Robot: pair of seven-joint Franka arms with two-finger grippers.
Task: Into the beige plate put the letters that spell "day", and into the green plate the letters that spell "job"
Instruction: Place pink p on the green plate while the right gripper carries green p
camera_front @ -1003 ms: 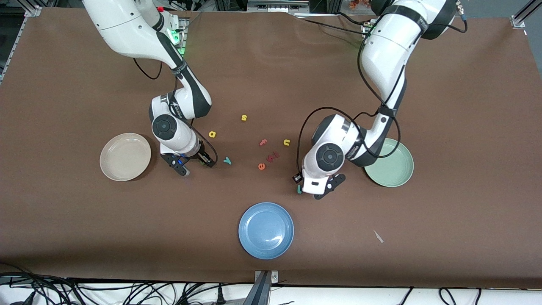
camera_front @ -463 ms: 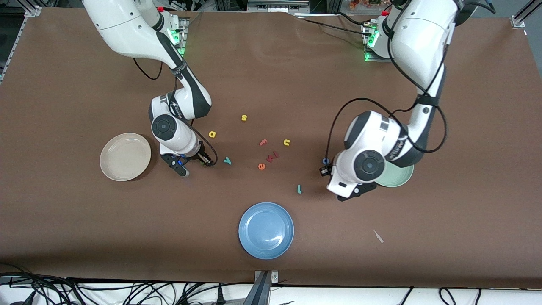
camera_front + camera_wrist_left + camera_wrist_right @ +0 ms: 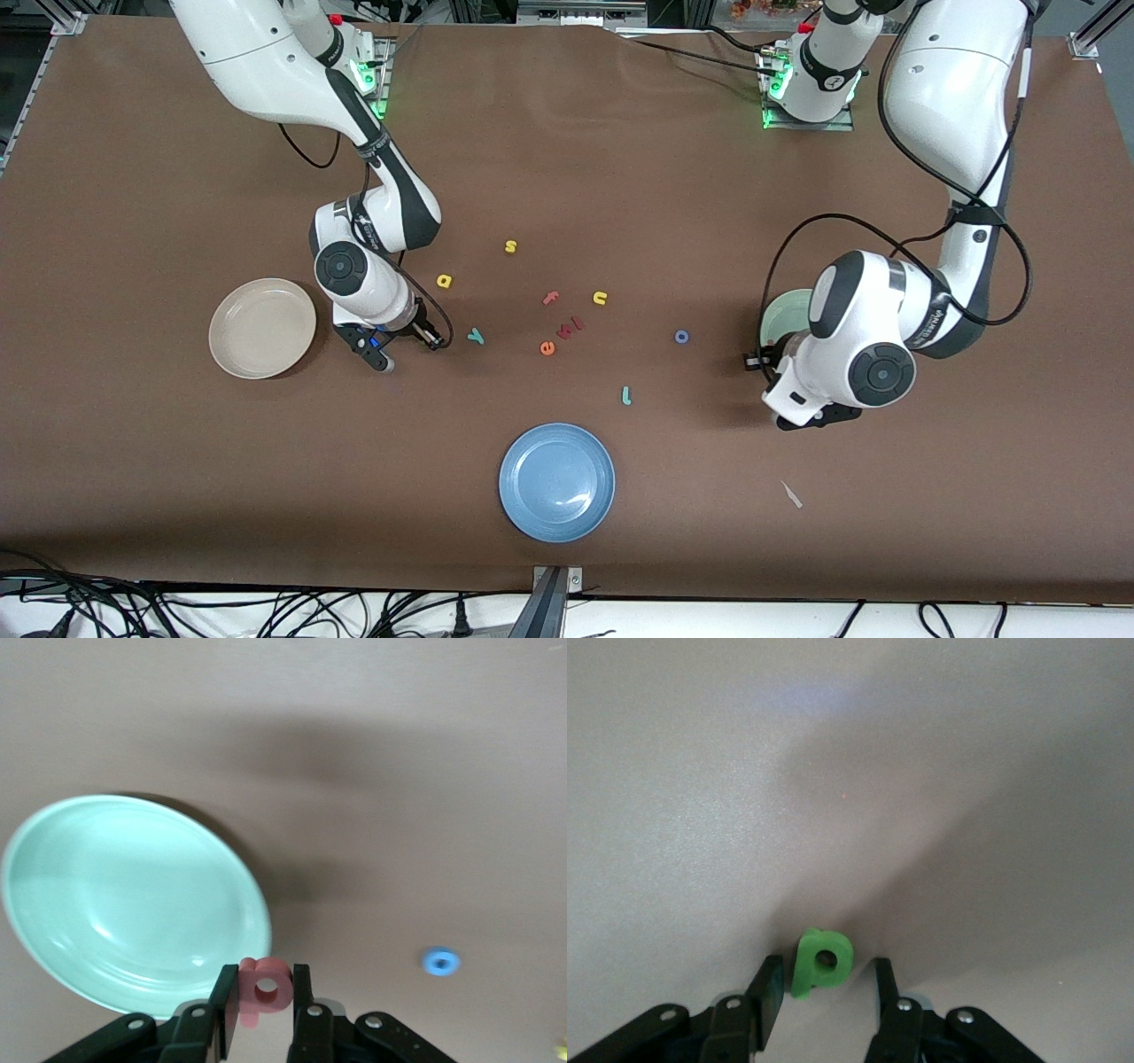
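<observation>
While the right arm had stayed almost where it was a second earlier, the left arm had swung away from the middle of the table (image 3: 133,496) toward its own end, uncovering the blue o (image 3: 681,337) and the teal j (image 3: 626,395), which lay on bare cloth. The left gripper (image 3: 263,1014) now hung at the rim of the green plate (image 3: 106,904), its fingers (image 3: 299,992) clamped on the salmon-red b (image 3: 264,983); in the front view the arm's wrist hid most of that plate. The right gripper (image 3: 824,992) stood low over the table between the beige plate (image 3: 261,328) and the teal y (image 3: 477,336), its fingers (image 3: 772,988) narrowed around the green d (image 3: 822,961) compared with a second before, though gaps showed on both sides, so they probably had not yet gripped it. The d seemed to rest on the table. The yellow a (image 3: 445,281) lay just beside that arm, farther from the front camera than the y. Both plates held no letters. The blue plate (image 3: 556,481) sat nearest the front camera, unmoved
</observation>
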